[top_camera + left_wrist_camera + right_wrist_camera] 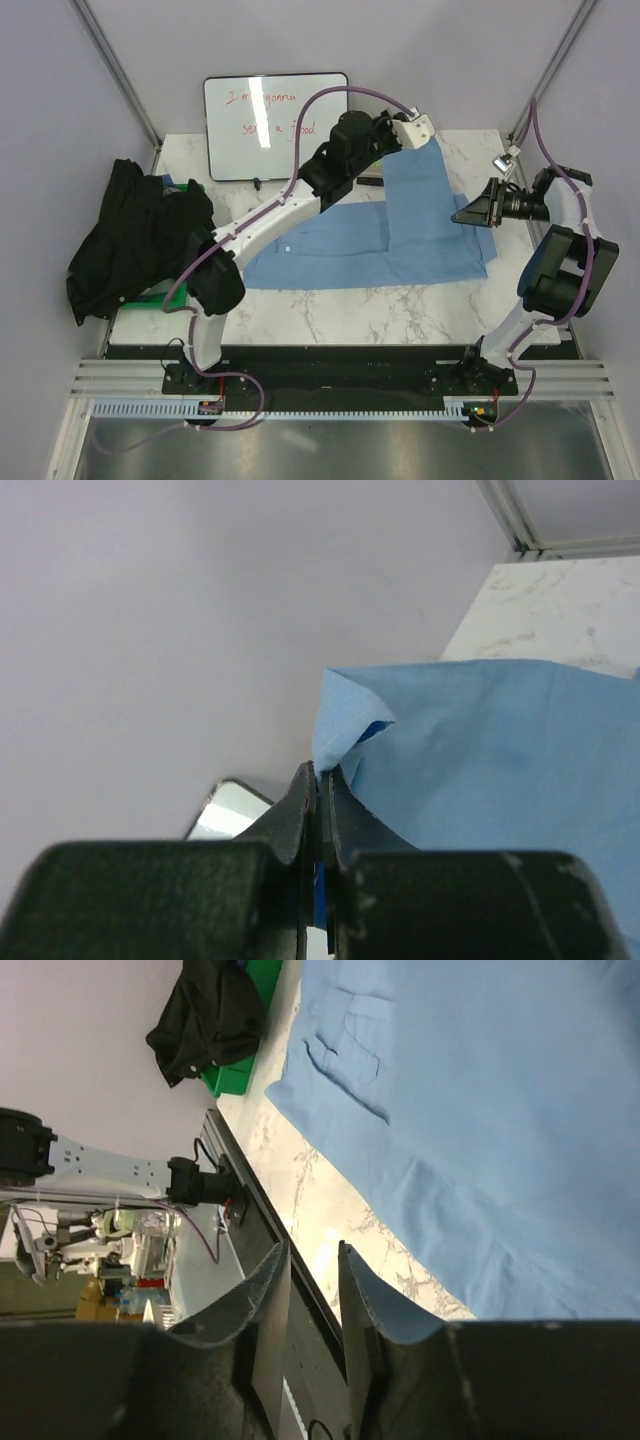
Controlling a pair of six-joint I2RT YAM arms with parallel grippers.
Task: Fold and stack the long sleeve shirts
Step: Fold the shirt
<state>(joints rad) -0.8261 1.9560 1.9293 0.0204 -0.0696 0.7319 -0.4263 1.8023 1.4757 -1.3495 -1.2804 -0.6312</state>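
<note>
Pale lilac walls close in the cell on 3 sides, and a white marble table (330, 310) fills the floor of the top view; on it the light blue shirt (400, 240) is the largest thing, spread flat across the middle and right with its chest pocket up, its body lying crosswise and 1 broad panel running toward the far edge; the black shirt (130, 240) lies bunched in a heap at the left edge, well apart from the blue one, and partly overhangs the table; the left arm (280, 215) stretches diagonally from its base over the blue cloth to the far right part of the table; the right arm (560, 260) is folded at the right side, its wrist turned to the left; a whiteboard (275, 125) with red handwriting leans against the back wall; the left gripper (320, 775) is clamped on a far corner of the blue shirt, the fingers pressed together with cloth between them and the corner raised off the marble; the right gripper (312, 1250) hangs above the shirt's right edge with a narrow gap between its fingers and nothing in it; a green object (235, 1075) shows under the black heap, mostly hidden.
</note>
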